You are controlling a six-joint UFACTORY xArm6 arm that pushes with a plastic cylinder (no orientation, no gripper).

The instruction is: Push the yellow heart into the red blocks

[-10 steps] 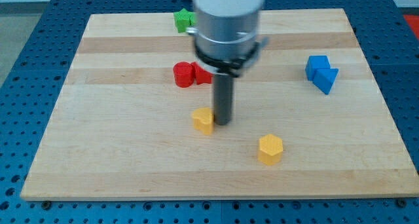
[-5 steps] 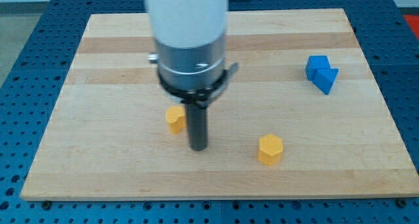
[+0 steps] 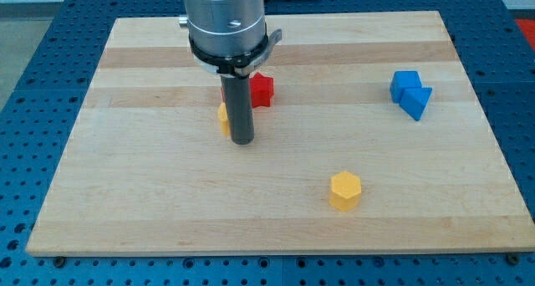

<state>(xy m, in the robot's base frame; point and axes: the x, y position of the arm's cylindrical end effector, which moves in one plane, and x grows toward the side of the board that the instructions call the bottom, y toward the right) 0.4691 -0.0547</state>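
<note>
My dark rod stands left of the board's middle, and my tip [image 3: 242, 140] rests on the wood. The yellow heart [image 3: 223, 117] is mostly hidden behind the rod; only a sliver shows at the rod's left side, touching it, just above the tip. The red blocks [image 3: 261, 89] sit right behind the rod, toward the view's top; one shows to the rod's right, and a second red piece peeks out at the rod's left edge [image 3: 224, 92]. The heart lies directly below that red piece, close to it or touching it.
A yellow hexagon block [image 3: 344, 190] lies toward the view's bottom right of my tip. Two blue blocks [image 3: 410, 93] sit together near the right edge. The wooden board [image 3: 125, 194] lies on a blue perforated table.
My rod moved from beside the heart down, then back up the board. The yellow heart went left and then upward, ending close under the red blocks. The arm now hides the green block.
</note>
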